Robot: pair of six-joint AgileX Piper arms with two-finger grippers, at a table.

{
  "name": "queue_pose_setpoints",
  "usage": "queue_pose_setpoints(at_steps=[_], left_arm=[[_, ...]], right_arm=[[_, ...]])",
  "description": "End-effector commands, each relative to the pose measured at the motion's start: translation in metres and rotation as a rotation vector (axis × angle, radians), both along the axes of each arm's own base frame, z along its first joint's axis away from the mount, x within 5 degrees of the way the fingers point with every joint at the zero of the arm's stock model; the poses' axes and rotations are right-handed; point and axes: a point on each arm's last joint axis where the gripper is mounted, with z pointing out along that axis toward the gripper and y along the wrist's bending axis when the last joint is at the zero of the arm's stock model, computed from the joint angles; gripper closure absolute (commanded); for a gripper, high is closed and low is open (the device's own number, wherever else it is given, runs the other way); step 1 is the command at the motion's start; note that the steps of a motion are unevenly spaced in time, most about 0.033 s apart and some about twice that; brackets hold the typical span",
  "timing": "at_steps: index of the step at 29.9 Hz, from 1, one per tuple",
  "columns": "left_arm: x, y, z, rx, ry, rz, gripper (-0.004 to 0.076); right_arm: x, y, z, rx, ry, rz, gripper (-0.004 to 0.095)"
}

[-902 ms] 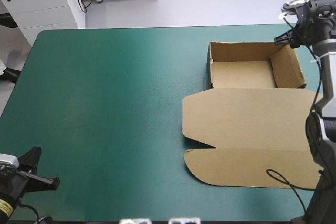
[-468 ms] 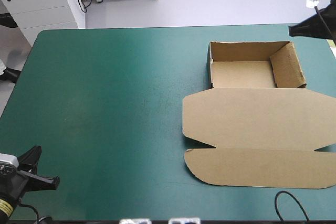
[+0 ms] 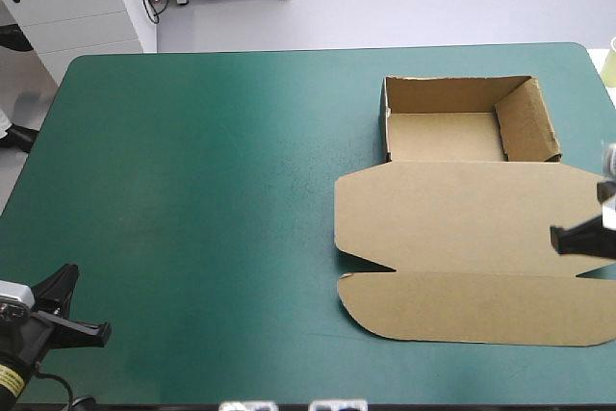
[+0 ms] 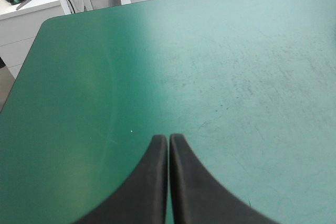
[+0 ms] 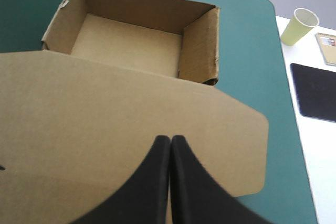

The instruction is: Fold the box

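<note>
right gripper (image 5: 170, 138), clenched empty, has swung from 1 to 3 o'clock over box lid (image 3: 462, 223); tray looks finished. left gripper (image 4: 168, 137) clenched, idle.

A brown box of cut cardboard (image 3: 462, 228) sits on the right half of the teal-green table (image 3: 192, 190), an open tray with its walls raised toward the table's far edge. Its lid lies flat, spread toward the table's near edge, notched on its left side.
</note>
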Motion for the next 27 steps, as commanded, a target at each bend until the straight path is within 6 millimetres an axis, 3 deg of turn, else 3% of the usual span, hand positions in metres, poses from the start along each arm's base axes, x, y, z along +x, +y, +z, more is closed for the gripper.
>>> queue_pose_setpoints(at_steps=[1,6,14,27], left_arm=[[0.002,-0.002,0.013,-0.005,-0.077,-0.023,0.0731],[0.002,-0.002,0.012,-0.007,-0.075,-0.024,0.0731],[0.002,-0.002,0.012,-0.011,-0.073,-0.025,0.0731],[0.002,-0.005,0.007,-0.033,-0.036,-0.041,0.0731]], right_arm=[[-0.023,0.003,-0.017,0.028,-0.098,0.033,0.0925],[-0.052,0.003,-0.063,0.034,-0.091,0.046,0.0925],[-0.077,0.004,-0.111,0.053,-0.190,0.065,0.0925],[-0.073,0.009,-0.154,0.084,-0.190,0.105,0.0926]])
